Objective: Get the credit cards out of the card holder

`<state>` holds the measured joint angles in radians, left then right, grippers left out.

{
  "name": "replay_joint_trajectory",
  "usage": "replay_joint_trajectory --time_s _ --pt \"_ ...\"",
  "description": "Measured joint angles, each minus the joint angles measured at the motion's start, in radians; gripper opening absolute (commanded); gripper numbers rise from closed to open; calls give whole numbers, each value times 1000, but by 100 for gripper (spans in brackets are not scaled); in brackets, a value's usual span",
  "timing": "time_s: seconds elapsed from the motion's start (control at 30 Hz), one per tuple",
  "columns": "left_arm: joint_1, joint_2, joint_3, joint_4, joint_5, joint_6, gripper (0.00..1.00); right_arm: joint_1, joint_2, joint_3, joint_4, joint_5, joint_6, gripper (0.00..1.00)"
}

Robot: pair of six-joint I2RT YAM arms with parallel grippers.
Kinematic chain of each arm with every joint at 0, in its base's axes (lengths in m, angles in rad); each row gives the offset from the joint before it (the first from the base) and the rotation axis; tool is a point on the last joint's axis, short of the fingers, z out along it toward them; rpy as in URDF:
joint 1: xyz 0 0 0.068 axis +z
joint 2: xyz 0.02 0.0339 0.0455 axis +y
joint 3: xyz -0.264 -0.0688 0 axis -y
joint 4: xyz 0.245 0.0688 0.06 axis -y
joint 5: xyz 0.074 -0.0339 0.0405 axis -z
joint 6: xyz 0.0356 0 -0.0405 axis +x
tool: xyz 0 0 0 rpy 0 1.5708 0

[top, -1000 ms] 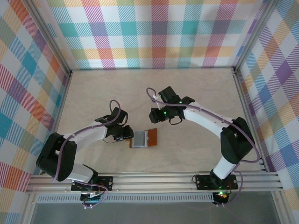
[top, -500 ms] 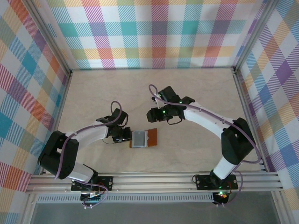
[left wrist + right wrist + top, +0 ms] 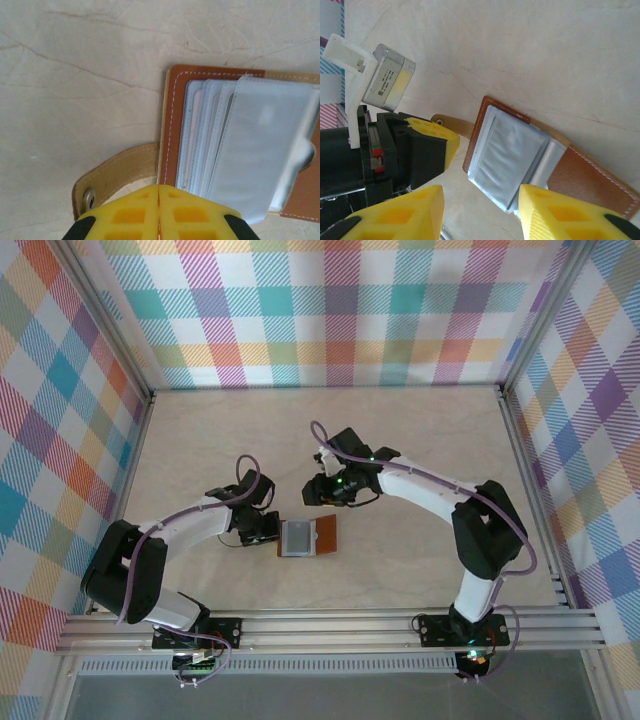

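Left wrist view: the reddish-brown leather card holder (image 3: 172, 125) is seen just beyond closed left fingers (image 3: 130, 215); right fingers (image 3: 405, 215) are held parted

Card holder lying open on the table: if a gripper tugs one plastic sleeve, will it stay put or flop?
The card holder looks thin and light, so it would probably slide on the smooth table unless pinned. Its clear sleeves fan loosely, so they likely bend and lift. The strap seems floppy.

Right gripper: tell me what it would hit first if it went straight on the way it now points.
Probably the card holder, lying open just ahead of the gap in the right gripper; depth is unclear.
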<state>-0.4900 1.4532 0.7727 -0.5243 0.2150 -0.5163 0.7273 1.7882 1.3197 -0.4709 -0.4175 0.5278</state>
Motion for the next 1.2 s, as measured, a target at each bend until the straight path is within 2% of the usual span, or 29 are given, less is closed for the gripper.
replay_joint_trajectory --time_s 0.13,0.23,0.33,0.53,0.8,1.2 --pt "-5 0 0 -1 11 -16 8 9 51 6 3 -31 39 32" --pt "-7 -2 0 0 12 -28 4 17 77 6 10 -45 65 18" --pt "-7 -16 1 0 10 -48 2 27 98 6 19 -53 88 14" --pt "-7 -48 9 35 17 -75 2 70 130 6 31 -54 120 11" --pt "2 -38 -55 136 92 -99 1 127 156 -16 89 -48 197 9" --pt "11 -20 -142 211 159 -118 0 134 209 -16 119 -21 260 11"
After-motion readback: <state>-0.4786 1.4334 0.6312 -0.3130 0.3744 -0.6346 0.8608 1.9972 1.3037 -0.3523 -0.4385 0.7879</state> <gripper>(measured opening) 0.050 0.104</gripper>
